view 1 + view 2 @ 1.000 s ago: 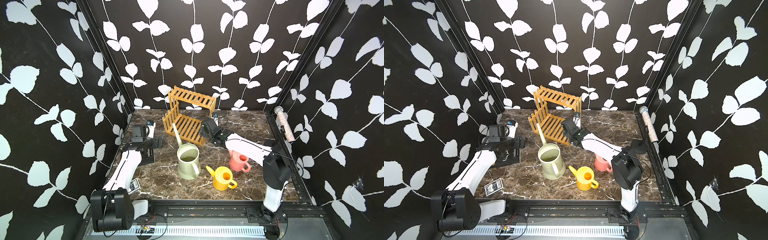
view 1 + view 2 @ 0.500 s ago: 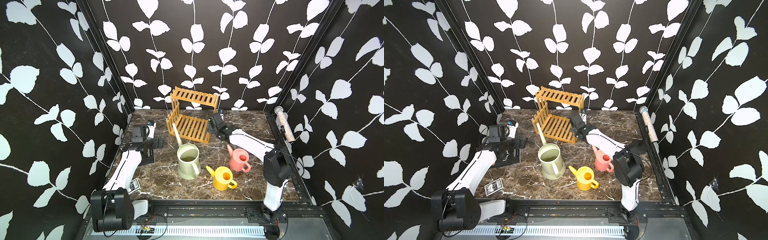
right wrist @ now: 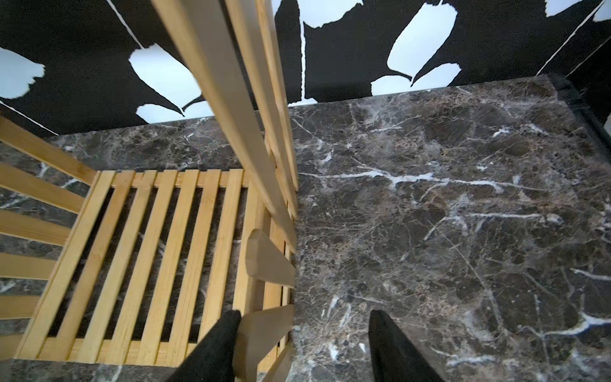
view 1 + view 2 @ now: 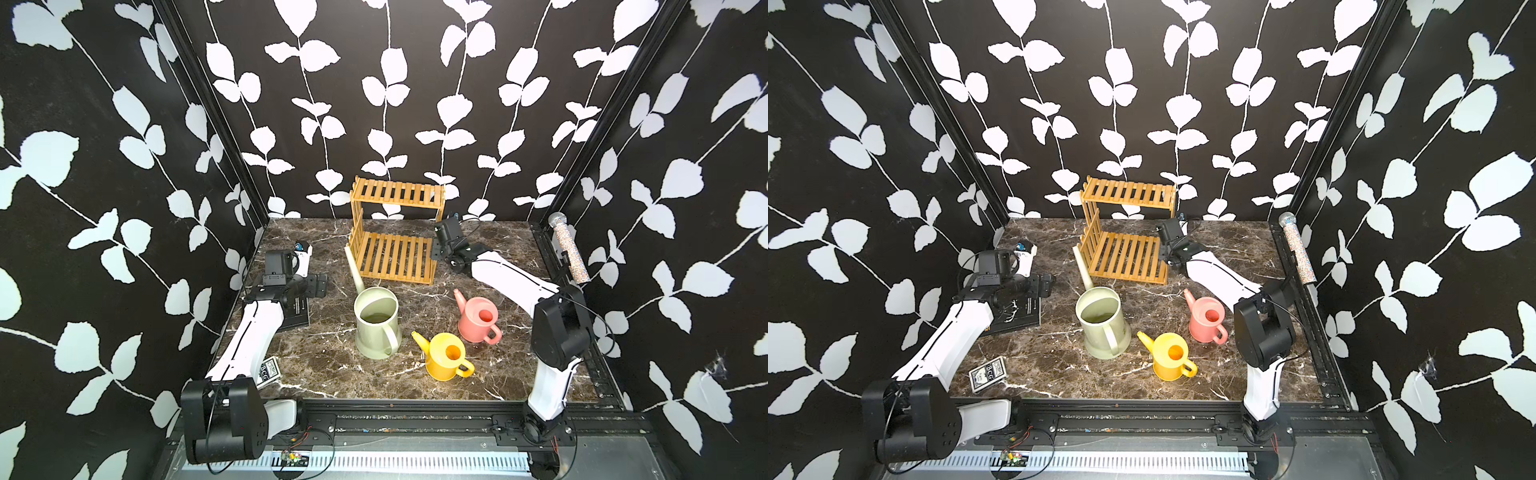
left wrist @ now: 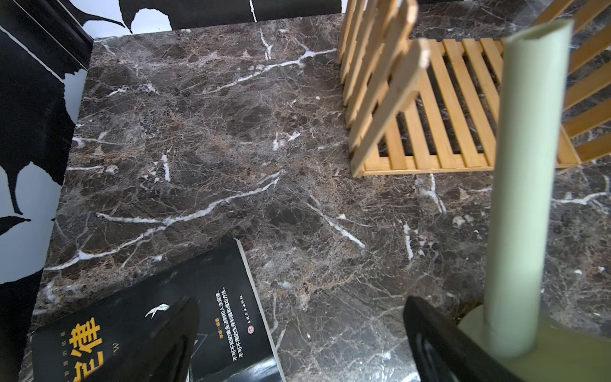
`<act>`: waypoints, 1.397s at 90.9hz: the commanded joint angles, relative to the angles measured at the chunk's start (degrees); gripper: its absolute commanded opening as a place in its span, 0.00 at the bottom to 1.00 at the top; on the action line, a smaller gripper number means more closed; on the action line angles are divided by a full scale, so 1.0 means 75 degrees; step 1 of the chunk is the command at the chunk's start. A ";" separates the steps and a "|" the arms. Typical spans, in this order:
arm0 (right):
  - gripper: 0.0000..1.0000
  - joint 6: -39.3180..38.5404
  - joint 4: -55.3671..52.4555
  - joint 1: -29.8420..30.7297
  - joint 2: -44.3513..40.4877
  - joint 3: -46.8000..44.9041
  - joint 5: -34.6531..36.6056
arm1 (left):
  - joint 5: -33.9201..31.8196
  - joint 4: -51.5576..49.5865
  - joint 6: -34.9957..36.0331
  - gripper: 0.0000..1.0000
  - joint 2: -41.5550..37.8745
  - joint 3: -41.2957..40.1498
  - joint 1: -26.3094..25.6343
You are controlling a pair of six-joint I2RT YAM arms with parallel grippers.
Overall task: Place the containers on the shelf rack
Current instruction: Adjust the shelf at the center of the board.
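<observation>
My right tool (image 3: 304, 314) is at the right-hand side panel of the shelf rack (image 4: 395, 253), low down by its front corner. Its fingers (image 3: 218, 344) stand apart with the panel's wooden slats between them; one finger lies against the wood on the inner side, the other is out over bare marble with a clear gap to the rack, so nothing is gripped. The rack stands at the back of the tabletop (image 4: 498, 232), its lower slatted tier flat on the marble and its upper tier near the leaf-patterned back wall. Both tiers show bare in both top views.

My left tool (image 5: 301, 302) hangs wide open and holds nothing. It is above the edge of a black book (image 5: 158, 324) on the left of the tabletop, and the green can's spout (image 5: 525, 185) rises just beside one of its fingers.

All three containers sit on the marble in front of the rack. The sage-green can (image 4: 376, 328) is upright in the middle, its long spout reaching up toward the rack's front left corner. The pink can (image 4: 478, 320) stands to its right, and the yellow can (image 4: 444, 357) is nearer the front edge, between the two and close to the pink one.

A deck of cards (image 4: 988, 372) lies near the front left corner, by my left arm.
</observation>
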 commanded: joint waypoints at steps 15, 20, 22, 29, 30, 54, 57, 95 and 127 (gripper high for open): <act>0.56 -0.0641 -0.0432 -0.0475 -0.0229 -0.0047 -0.0286 | 0.0129 0.0099 0.0109 0.98 -0.0056 -0.0101 0.0052; 0.56 -0.0665 -0.0494 -0.0517 -0.0264 -0.0053 -0.0295 | 0.0165 0.0005 0.0085 0.99 -0.0042 -0.0022 0.0058; 0.56 -0.0666 -0.0491 -0.0534 -0.0275 -0.0071 -0.0308 | 0.0171 -0.0050 0.0081 0.98 -0.0036 0.0007 0.0054; 0.55 -0.0752 -0.0417 -0.0587 -0.0290 -0.0094 -0.0423 | 0.0163 0.0007 0.0080 0.98 -0.0025 0.0021 0.0063; 0.55 -0.0768 -0.0399 -0.0595 -0.0287 -0.0092 -0.0436 | 0.0162 0.0024 0.0080 0.99 -0.0022 0.0003 0.0063; 0.40 -0.1180 -0.0195 -0.0641 -0.0163 0.0075 -0.0828 | 0.0119 0.0048 0.0115 0.98 -0.0074 -0.0048 0.0064; 0.37 -0.1230 -0.0174 -0.0648 -0.0122 0.0110 -0.0934 | 0.0124 0.0102 0.0124 0.99 -0.0077 -0.0095 0.0064; 0.16 -0.1421 -0.0432 -0.0652 -0.0261 0.0055 -0.1531 | 0.0203 -0.0025 0.0079 0.99 -0.0080 -0.0004 0.0075; 0.11 -0.2362 -0.0604 -0.0852 -0.0460 -0.0038 -0.1345 | 0.0174 0.0179 0.0125 0.98 -0.0055 -0.0164 0.0076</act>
